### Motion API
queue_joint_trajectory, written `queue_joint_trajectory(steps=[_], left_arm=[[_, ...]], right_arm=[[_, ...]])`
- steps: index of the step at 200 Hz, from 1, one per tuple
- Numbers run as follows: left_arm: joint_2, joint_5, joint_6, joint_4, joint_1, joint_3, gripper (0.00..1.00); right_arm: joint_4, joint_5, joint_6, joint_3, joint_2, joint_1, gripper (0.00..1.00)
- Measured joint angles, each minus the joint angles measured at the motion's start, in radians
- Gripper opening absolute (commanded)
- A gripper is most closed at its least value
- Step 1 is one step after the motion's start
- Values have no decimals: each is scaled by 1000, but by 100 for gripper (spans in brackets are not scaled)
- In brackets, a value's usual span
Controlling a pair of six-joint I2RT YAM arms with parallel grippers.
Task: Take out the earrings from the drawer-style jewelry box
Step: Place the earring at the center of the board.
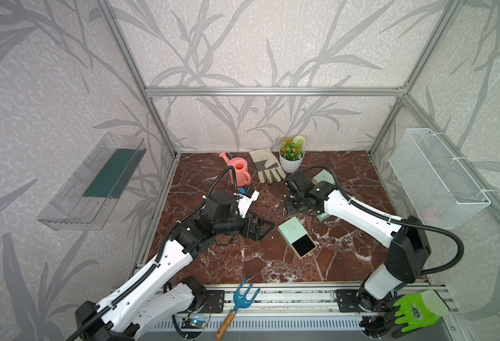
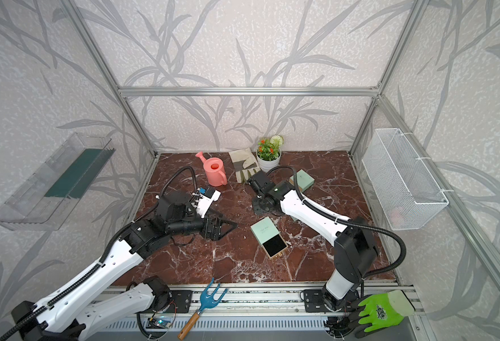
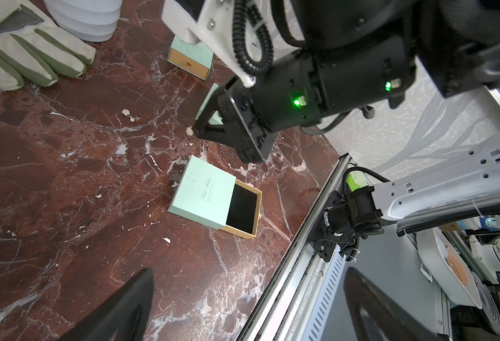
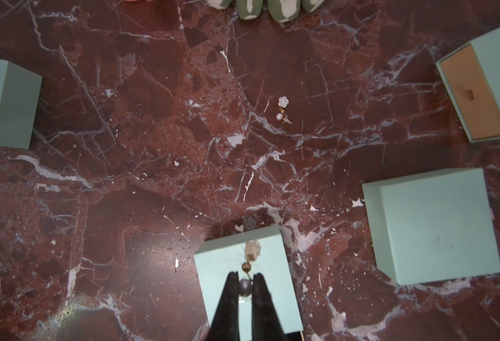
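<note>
Clamping earring (image 4: 252,248) by pearl, our right gripper (image 4: 245,288) hung above marble (image 4: 124,147); second earring (image 4: 283,110) lay nearby; jewelry box (image 3: 201,192) drawer (image 3: 242,208) stood open; our left gripper (image 3: 248,271) gaped wide, empty.

- Pale textured wallpaper walls (image 1: 242,44) with grey leaf sprays, framed by silver aluminium bars (image 1: 272,91).
- Dark red, white-veined marble counter (image 1: 242,259).
- Clear plastic wall tray (image 1: 65,206); white wire-mesh wall basket (image 1: 437,174).
</note>
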Motion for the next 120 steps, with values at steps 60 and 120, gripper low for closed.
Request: queue_joint_trajectory(steps=[60, 120], left_arm=[[-6, -8, 1, -1, 0, 0, 99], [-10, -16, 3, -1, 0, 0, 99]], right_arm=[[32, -72, -26, 93, 198, -59, 6], [44, -102, -32, 94, 285, -86, 6]])
